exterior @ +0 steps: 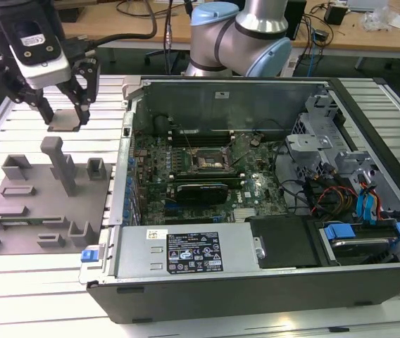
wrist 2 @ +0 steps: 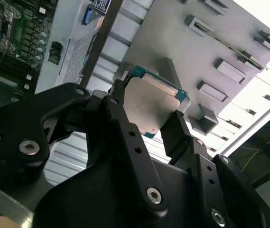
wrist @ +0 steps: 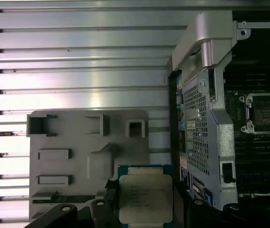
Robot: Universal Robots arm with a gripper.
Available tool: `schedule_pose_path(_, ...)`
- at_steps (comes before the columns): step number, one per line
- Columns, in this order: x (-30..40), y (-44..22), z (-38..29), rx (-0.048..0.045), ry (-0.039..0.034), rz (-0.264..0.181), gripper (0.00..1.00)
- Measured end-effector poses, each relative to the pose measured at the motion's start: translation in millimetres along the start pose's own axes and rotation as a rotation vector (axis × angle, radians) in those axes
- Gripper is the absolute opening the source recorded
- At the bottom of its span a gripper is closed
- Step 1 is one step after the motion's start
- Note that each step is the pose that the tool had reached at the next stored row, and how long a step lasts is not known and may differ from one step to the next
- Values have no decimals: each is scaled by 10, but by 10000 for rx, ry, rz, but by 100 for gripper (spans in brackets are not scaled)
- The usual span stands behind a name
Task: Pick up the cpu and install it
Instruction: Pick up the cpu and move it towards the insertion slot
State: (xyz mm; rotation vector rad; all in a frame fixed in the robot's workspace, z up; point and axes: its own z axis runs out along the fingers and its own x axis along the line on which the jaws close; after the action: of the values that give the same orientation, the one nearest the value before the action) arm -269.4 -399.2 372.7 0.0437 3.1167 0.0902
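Observation:
The cpu [exterior: 66,120], a small flat square chip with a pale silvery top, hangs in the air at the exterior view's left. It is above the slatted table, just behind the grey tray [exterior: 17,211]. My gripper [exterior: 65,116] is shut on it, with a black finger on each of two opposite edges. Both wrist views show the cpu [wrist 2: 151,102] [wrist: 145,197] level between the fingers [wrist 2: 120,97], with the tray [wrist: 78,142] below it. The open square socket [exterior: 207,159] [wrist: 263,114] sits on the motherboard inside the computer case [exterior: 207,257].
The tray carries upright grey posts and blocks [exterior: 63,165]. The case's metal side wall [wrist: 206,109] stands between the tray and the motherboard. A long black card [exterior: 201,191] lies in front of the socket. Drive bays and cables [exterior: 348,190] fill the case's right part.

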Motion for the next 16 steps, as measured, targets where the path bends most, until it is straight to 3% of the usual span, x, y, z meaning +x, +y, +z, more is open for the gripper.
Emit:
schedule_pose_path(3,-119,3,2,1,1,1,55)
schedule_pose_path(5,-237,6,6,0,1,0,55)
schedule_pose_path(16,-642,17,15,1,6,0,55)
